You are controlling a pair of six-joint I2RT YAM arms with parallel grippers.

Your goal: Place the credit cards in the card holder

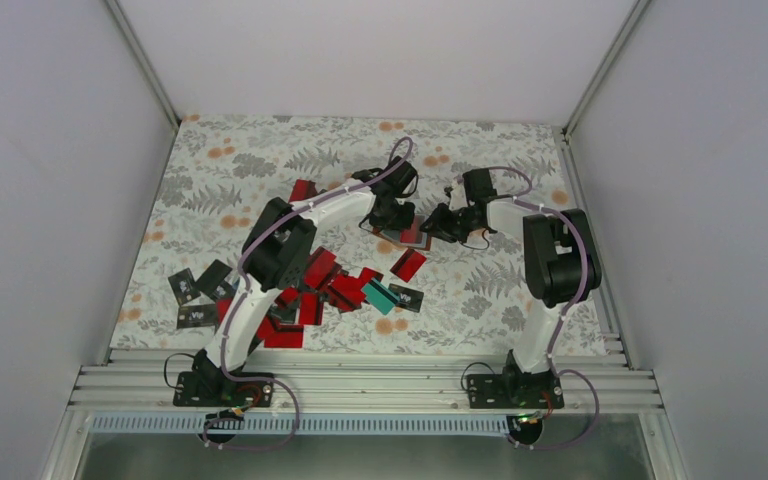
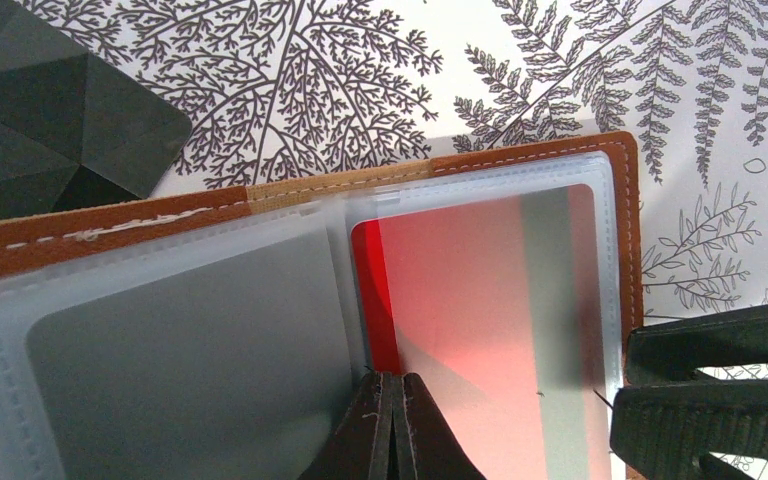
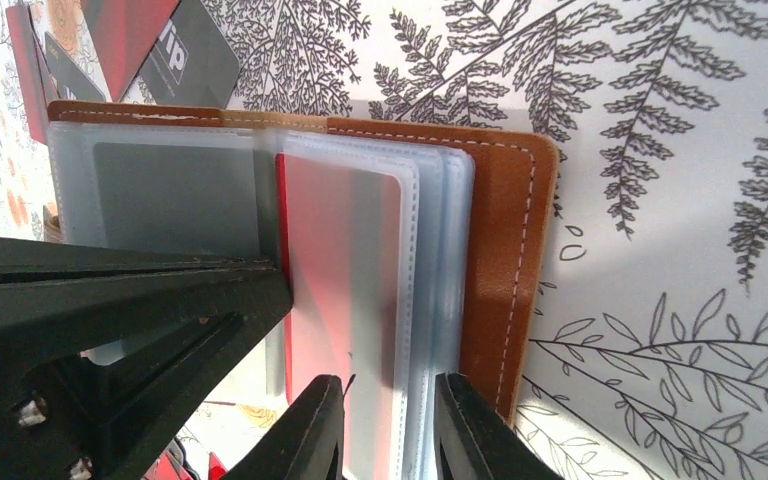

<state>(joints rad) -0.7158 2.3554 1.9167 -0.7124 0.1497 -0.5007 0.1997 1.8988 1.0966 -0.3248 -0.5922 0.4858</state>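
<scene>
Black arms [image 1: 280, 250] low over card holder [image 3: 500, 250]

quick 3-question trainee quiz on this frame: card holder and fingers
1. True or false: the brown leather card holder lies closed on the fern-print tablecloth.
2. In the left wrist view, what colour is the card in the clear pocket to the right of the fold? A teal, B red, C blue.
3. Fill in: the left fingers are ___ (open or shut).
Key: 1 false, it lies open; 2 B; 3 shut.
</scene>
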